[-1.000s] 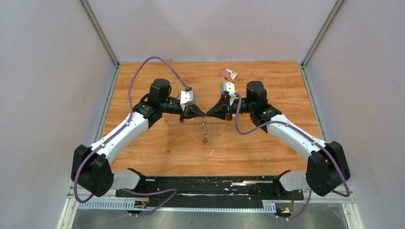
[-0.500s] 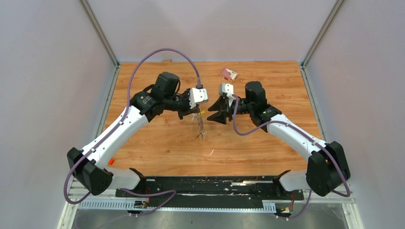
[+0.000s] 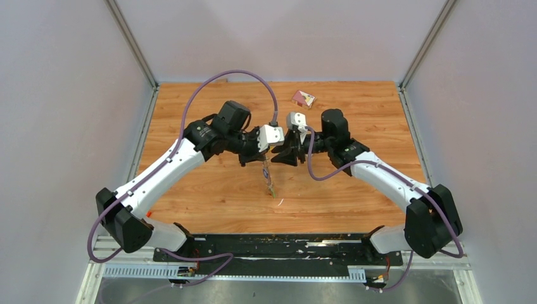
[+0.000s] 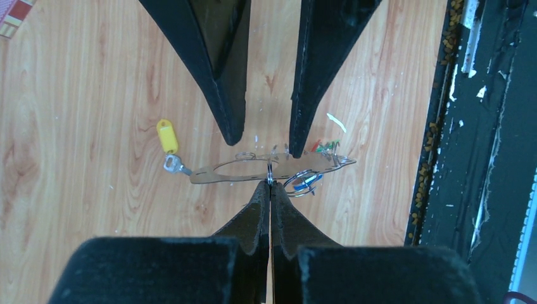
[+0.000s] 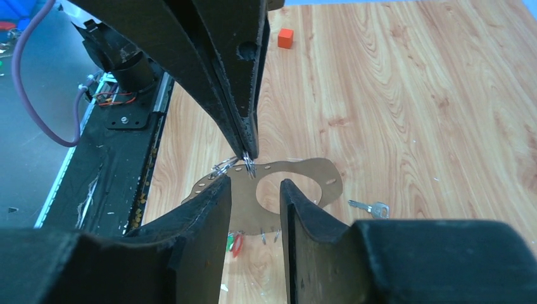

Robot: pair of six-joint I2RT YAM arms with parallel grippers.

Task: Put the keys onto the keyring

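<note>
The keyring point(image 4: 253, 170) is a flat grey-brown metal loop with holes along its edge, held in the air over the table. My left gripper point(image 4: 270, 183) is shut on a small wire ring at its rim. It also shows in the right wrist view point(image 5: 297, 174) and hangs below the grippers in the top view point(image 3: 270, 178). My right gripper point(image 5: 255, 183) is open, both fingers on the same side of the loop's near rim. A silvery key point(image 4: 173, 165) with a yellow tag point(image 4: 166, 135) sits at the loop's far end; I cannot tell if it is attached. Red and green tags point(image 5: 235, 244) hang under the loop.
A red block with a white grid point(image 3: 303, 98) lies at the back of the wooden table point(image 3: 354, 114). A small orange cube point(image 5: 285, 38) lies near the front left edge. The black base rail point(image 4: 481, 126) runs along the near edge.
My left gripper has turned with the keyring, close to my right gripper. My right gripper, which met the left one a second ago, has opened.
</note>
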